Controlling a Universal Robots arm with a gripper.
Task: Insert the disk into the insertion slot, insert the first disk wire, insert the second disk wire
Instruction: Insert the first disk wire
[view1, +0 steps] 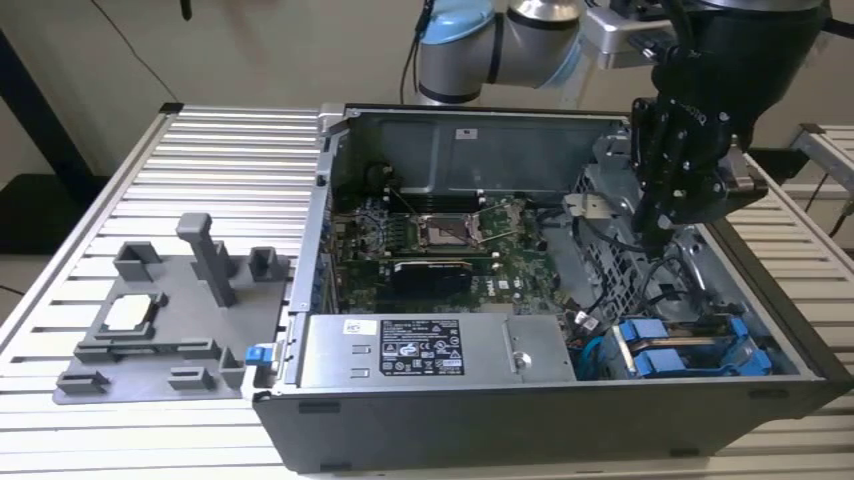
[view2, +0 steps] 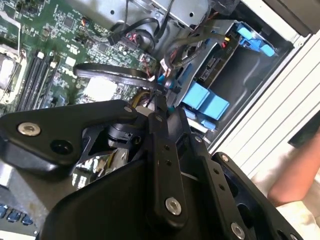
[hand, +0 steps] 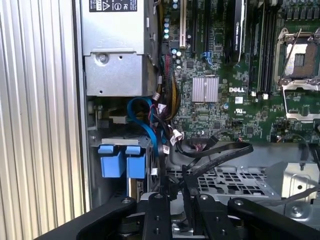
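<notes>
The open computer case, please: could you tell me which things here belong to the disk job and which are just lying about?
Job in hand: blue-framed disks; claw; black wire.
Lying about: grey fixture plate; power-supply box; motherboard.

Case interior: passage between the power-supply box (view1: 434, 350) and the case wall (view1: 801, 335) is taken up by two blue-framed disks (hand: 122, 161), side by side. The perforated drive cage (hand: 235, 180) is crossed by black cables (hand: 220, 150), with a blue cable (hand: 147, 132) looped just beside the disks. Open worktop (view1: 227, 170) is left around the grey fixture (view1: 147, 375).
</notes>
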